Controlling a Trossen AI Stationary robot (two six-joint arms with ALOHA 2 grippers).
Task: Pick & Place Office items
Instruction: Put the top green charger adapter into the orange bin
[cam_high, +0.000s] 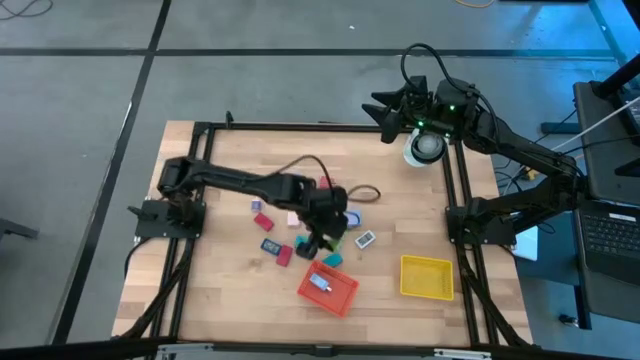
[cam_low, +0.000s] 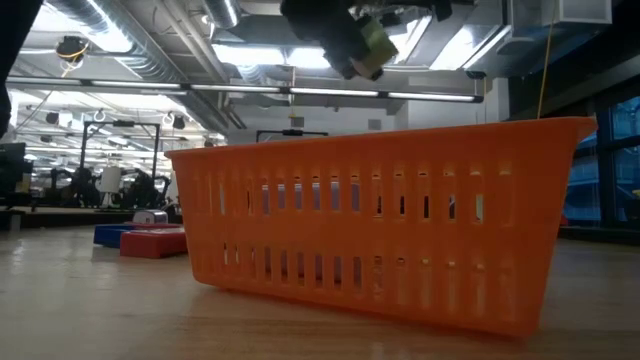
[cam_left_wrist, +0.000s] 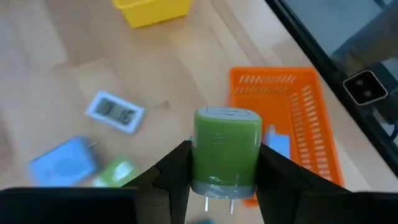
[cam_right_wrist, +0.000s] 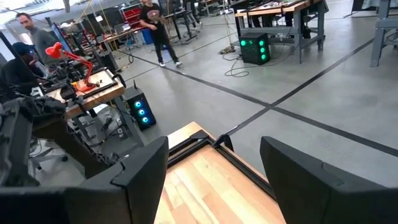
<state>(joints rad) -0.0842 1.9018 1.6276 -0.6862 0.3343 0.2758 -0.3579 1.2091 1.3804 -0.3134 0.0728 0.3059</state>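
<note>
The left hand (cam_left_wrist: 222, 180) pinches a green plug (cam_left_wrist: 226, 152), lifted above the tabletop (cam_high: 220, 280). Its wrist camera and the low camera show that grip; overhead hides it. The right hand (cam_right_wrist: 214, 171) gapes empty at the far corner.

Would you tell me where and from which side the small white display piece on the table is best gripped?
Grip the white display piece across its two long edges, coming straight down from above: it lies flat, face up, with bare wood around it. The left gripper is occupied, shut on the green plug.

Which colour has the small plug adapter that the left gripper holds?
Green plug adapter, with a grey base; the left wrist view shows it best.
</note>
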